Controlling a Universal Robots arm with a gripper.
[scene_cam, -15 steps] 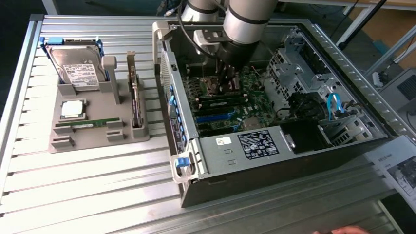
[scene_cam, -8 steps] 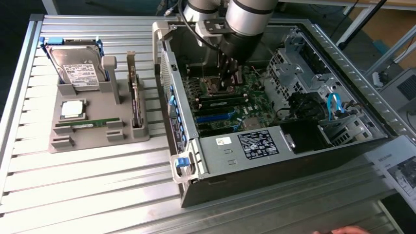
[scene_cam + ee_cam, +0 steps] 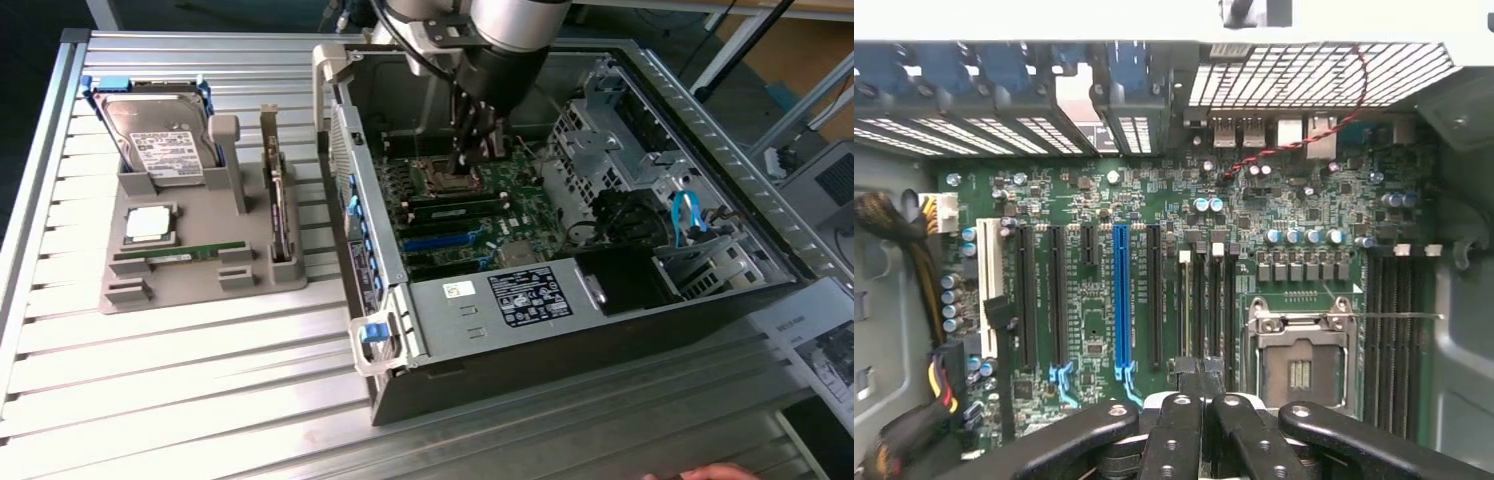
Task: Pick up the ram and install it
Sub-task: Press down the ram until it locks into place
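The ram (image 3: 180, 252), a thin green stick with a pale label, lies flat in the grey holder (image 3: 200, 285) on the table, at the exterior view's left, outside the computer case. My gripper (image 3: 467, 168) is far from it. It reaches down into the open case (image 3: 561, 330), low over the motherboard (image 3: 1094, 200). In the wrist view the gripper (image 3: 1202, 385) is shut, its black fingers (image 3: 1176, 425) pressed together with nothing visible between them. It hangs over the end of the dark memory slots (image 3: 1204, 300), beside the empty processor socket (image 3: 1299, 365).
The holder also carries a hard drive (image 3: 158, 135), a square silver processor chip (image 3: 150, 224) and an upright dark card (image 3: 278, 205). Inside the case are the drive cage (image 3: 607, 130), a blue cable (image 3: 687, 215), the power supply (image 3: 527, 295) and a blue expansion slot (image 3: 1120, 300). A hand (image 3: 707, 472) shows at the table's near edge.
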